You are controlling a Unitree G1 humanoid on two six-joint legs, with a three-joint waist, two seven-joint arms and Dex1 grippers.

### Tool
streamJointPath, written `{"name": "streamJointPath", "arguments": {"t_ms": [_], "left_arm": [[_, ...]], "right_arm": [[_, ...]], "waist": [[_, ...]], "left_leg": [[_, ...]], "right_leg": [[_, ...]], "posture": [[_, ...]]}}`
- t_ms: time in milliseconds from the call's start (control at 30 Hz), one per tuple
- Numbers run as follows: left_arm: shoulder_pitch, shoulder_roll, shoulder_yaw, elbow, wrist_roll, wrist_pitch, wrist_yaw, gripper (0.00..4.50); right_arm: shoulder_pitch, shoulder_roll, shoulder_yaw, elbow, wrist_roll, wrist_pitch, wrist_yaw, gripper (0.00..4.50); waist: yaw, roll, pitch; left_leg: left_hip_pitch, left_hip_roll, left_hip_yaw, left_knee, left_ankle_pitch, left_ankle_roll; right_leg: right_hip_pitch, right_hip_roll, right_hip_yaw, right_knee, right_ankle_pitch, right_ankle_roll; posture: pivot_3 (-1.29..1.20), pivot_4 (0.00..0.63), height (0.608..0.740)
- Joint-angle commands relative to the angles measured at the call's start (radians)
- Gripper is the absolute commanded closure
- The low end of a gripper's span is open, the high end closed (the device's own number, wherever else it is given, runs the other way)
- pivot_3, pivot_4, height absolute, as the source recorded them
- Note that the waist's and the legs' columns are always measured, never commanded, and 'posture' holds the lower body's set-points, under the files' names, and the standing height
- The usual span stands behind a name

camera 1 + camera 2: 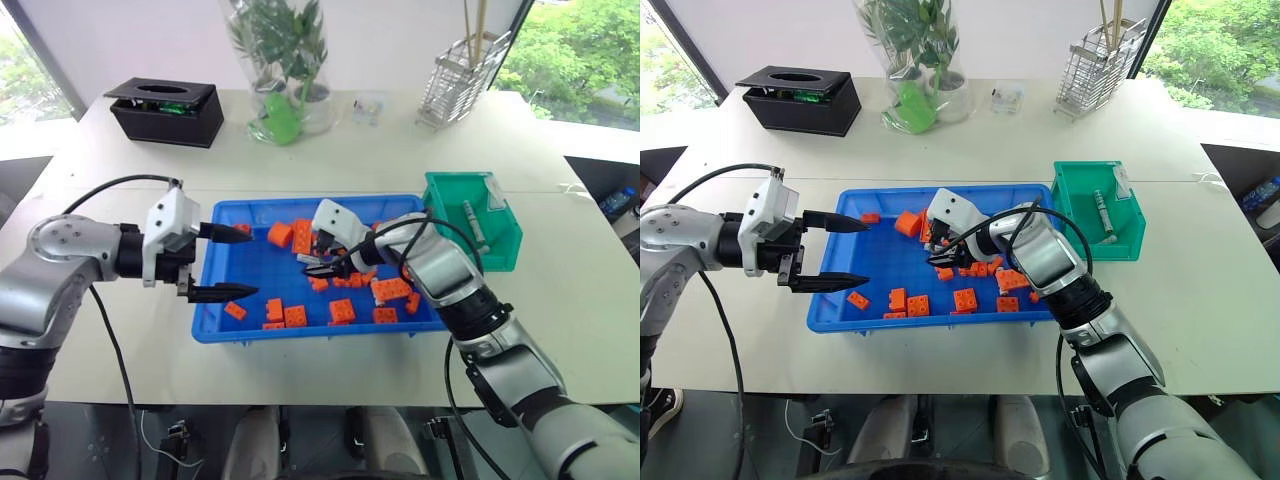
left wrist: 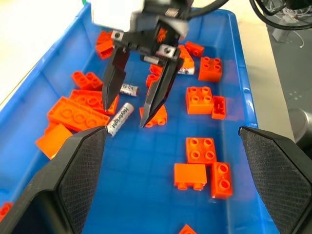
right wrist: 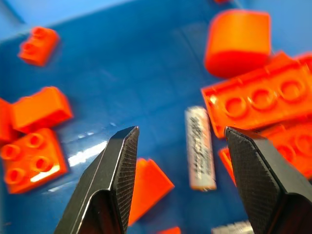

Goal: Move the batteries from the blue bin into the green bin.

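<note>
While your right gripper [image 2: 130, 108] is hanging part open and empty, you should be centring the battery [image 3: 200, 147] between its fingers before closing.

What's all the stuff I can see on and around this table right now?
blue bin: one, bright blue, middle of the table
orange bricks: many, orange, scattered inside the blue bin
batteries in the blue bin: at least two, silver-grey, lying among the bricks under the right gripper
green bin: one, teal-green, just right of the blue bin
batteries in the green bin: two, silver-grey
black box: one, black, far left of the table
plant in clear wrap: one, green, far middle
wire basket: one, metal, far right, sticks standing in it
table: one, cream
left gripper: open, over the bin's left edge
right gripper: open, pointing down over a battery
</note>
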Motion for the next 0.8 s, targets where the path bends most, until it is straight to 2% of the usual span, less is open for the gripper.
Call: {"name": "streamJointPath", "arguments": {"t_ms": [33, 67, 133, 200, 267, 300, 433, 633, 700, 800], "left_arm": [[-0.02, -0.003, 0.003, -0.002, 0.006, -0.014, -0.002, 0.0], [-0.02, -0.003, 0.004, -0.002, 0.006, -0.013, -0.001, 0.0], [-0.02, -0.003, 0.006, -0.005, 0.004, -0.01, -0.001, 0.0], [-0.018, -0.003, 0.008, -0.007, 0.004, -0.009, -0.001, 0.0], [-0.017, -0.003, 0.007, -0.007, 0.006, -0.01, -0.001, 0.0], [-0.018, -0.004, 0.007, -0.007, 0.007, -0.01, 0.0, 0.0], [-0.025, -0.007, 0.008, -0.004, 0.007, -0.009, 0.004, 0.0], [-0.026, -0.009, 0.01, 0.002, 0.009, -0.012, 0.004, 0.0], [-0.028, -0.012, 0.01, 0.001, 0.007, -0.01, 0.006, 0.0], [-0.018, -0.027, 0.007, -0.013, -0.002, -0.002, 0.015, 0.0]], "right_arm": [[-0.042, 0.016, -0.011, 0.034, 0.02, 0.011, -0.014, 1.65], [-0.047, 0.018, -0.004, 0.051, 0.021, 0.013, -0.014, 1.65], [-0.057, 0.019, 0.016, 0.084, 0.013, 0.002, -0.01, 2.17], [-0.068, 0.018, 0.044, 0.114, 0.001, -0.016, 0.0, 3.0], [-0.077, 0.023, 0.059, 0.135, 0.001, -0.021, 0.008, 4.05], [-0.08, 0.023, 0.066, 0.14, -0.001, -0.026, 0.011, 4.41], [-0.073, 0.003, 0.105, 0.123, -0.013, -0.055, 0.034, 4.42], [-0.067, -0.009, 0.094, 0.09, -0.008, -0.058, 0.033, 4.42], [-0.071, -0.025, 0.069, 0.049, 0.01, -0.045, 0.042, 4.42], [-0.102, -0.072, -0.06, -0.06, 0.096, 0.039, 0.062, 4.42]], "waist": [[0.0, 0.0, 0.0], [-0.001, 0.0, 0.0], [-0.003, 0.0, 0.0], [-0.003, 0.0, 0.0], [-0.002, 0.0, 0.0], [-0.002, 0.0, 0.0], [-0.002, 0.0, 0.0], [-0.002, 0.0, 0.0], [-0.002, 0.0, 0.0], [0.003, 0.0, 0.0]], "left_leg": [[0.0, 0.0, 0.0, 0.0, 0.0, 0.0], [0.0, 0.0, 0.0, 0.0, 0.0, 0.0], [0.0, 0.0, 0.0, 0.0, 0.0, 0.0], [0.0, 0.0, 0.0, 0.0, 0.0, 0.0], [0.0, 0.0, 0.0, 0.0, 0.0, 0.0], [0.0, 0.0, 0.0, 0.0, 0.0, 0.0], [0.0, 0.0, 0.0, 0.0, 0.0, 0.0], [0.0, 0.0, 0.0, 0.0, 0.0, 0.0], [0.0, 0.0, 0.0, 0.0, 0.0, 0.0], [0.0, 0.0, -0.001, 0.0, 0.0, 0.0]], "right_leg": [[0.0, 0.0, 0.0, 0.0, 0.0, 0.0], [0.0, 0.0, 0.0, 0.0, 0.0, 0.0], [0.0, 0.0, 0.0, 0.0, 0.0, 0.0], [0.0, 0.0, 0.0, 0.0, 0.0, 0.0], [0.0, 0.0, 0.0, 0.0, 0.0, 0.0], [0.0, 0.0, 0.0, 0.0, 0.0, 0.0], [0.0, 0.0, 0.0, 0.0, 0.0, 0.0], [0.0, 0.0, 0.0, 0.0, 0.0, 0.0], [0.0, 0.0, 0.0, 0.0, 0.0, 0.0], [0.0, 0.0, 0.0, 0.0, 0.0, 0.0]], "posture": [[0.0, 0.15, 0.736], [0.0, 0.15, 0.736], [0.0, 0.15, 0.736], [0.0, 0.15, 0.736], [0.0, 0.15, 0.736], [0.0, 0.15, 0.736], [0.0, 0.15, 0.736], [0.0, 0.15, 0.736], [0.0, 0.15, 0.736], [0.0, 0.15, 0.736]]}}
